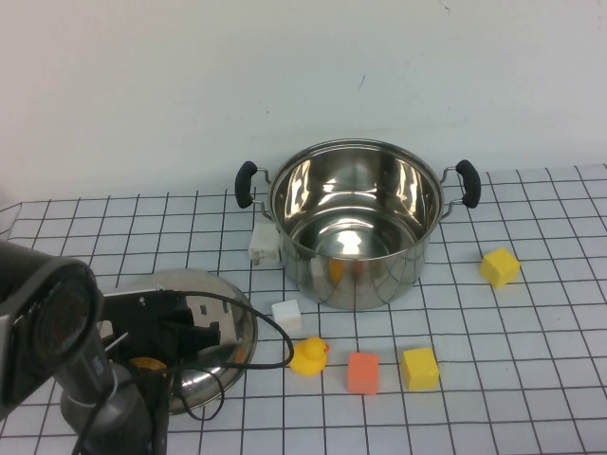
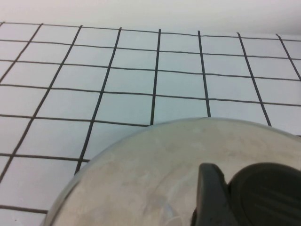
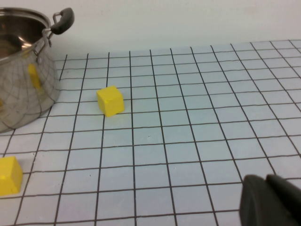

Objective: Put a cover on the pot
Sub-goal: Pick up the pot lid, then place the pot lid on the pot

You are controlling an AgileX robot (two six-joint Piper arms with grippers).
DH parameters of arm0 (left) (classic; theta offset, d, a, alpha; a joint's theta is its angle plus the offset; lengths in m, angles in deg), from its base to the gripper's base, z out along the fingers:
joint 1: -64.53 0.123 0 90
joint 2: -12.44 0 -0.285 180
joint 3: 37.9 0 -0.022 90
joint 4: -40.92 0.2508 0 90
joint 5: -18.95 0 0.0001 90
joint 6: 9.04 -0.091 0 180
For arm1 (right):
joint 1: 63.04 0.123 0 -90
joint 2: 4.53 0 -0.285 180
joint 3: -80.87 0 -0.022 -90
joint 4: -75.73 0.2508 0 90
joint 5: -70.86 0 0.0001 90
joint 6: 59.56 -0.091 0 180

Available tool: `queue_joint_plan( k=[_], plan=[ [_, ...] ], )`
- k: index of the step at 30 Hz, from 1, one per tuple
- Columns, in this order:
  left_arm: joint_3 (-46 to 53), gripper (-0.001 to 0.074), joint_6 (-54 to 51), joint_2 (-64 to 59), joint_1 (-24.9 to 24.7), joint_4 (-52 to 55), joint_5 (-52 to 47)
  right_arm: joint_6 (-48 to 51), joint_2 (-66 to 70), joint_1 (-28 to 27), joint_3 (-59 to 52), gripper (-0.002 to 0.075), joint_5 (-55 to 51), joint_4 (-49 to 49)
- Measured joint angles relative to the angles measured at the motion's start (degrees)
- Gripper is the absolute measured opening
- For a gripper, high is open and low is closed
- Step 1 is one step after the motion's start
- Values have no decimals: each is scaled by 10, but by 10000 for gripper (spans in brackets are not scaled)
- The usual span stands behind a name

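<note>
Steel pot (image 1: 356,223): uncovered, upright on the gridded table (image 1: 531,379), toward the far middle; black handles on its left and right sides.
Lid (image 1: 223,327): domed steel, lying on the table near the front left, well apart from the pot; its black knob (image 2: 263,195) shows in the left wrist view.
Left claw (image 1: 194,334): down over the lid, one dark finger (image 2: 209,195) just beside the knob; whether it is apart or clamped on the knob cannot be told.
Right claw (image 3: 270,200): only a dark tip shows in its own wrist view, low over bare table to the right of the pot; together, holding nothing.
White blocks: one (image 1: 265,244) touching the pot's left side, one (image 1: 286,315) in front of it.
Yellow duck (image 1: 308,356): near the lid's right edge.
Orange block (image 1: 362,373): between duck and a yellow block (image 1: 419,368).
Second yellow block (image 1: 500,266): right of the pot.
</note>
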Motion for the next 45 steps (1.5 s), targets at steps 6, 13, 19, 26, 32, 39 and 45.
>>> queue_joint_plan(
  k=[6, 13, 19, 26, 32, 39, 45],
  plan=[
    [0, 323, 1, 4, 0, -2, -5, 0, 0, 0, 0, 9, 0, 0],
    [3, 322, -44, 68, 0, -30, -65, 0, 0, 0, 0, 9, 0, 0],
    [4, 322, -105, 150, 0, -57, -66, 0, 0, 0, 0, 9, 0, 0],
    [7, 322, -158, 257, 0, -66, -68, 0, 0, 0, 0, 9, 0, 0],
    [-19, 322, -199, 337, 0, -50, -108, 0, 0, 0, 0, 9, 0, 0],
    [-157, 322, -181, 348, 0, 18, -317, 0, 0, 0, 0, 9, 0, 0],
    [-293, 322, -146, 279, -21, 51, -436, 0, 0, 0, 0, 9, 0, 0]
  ],
)
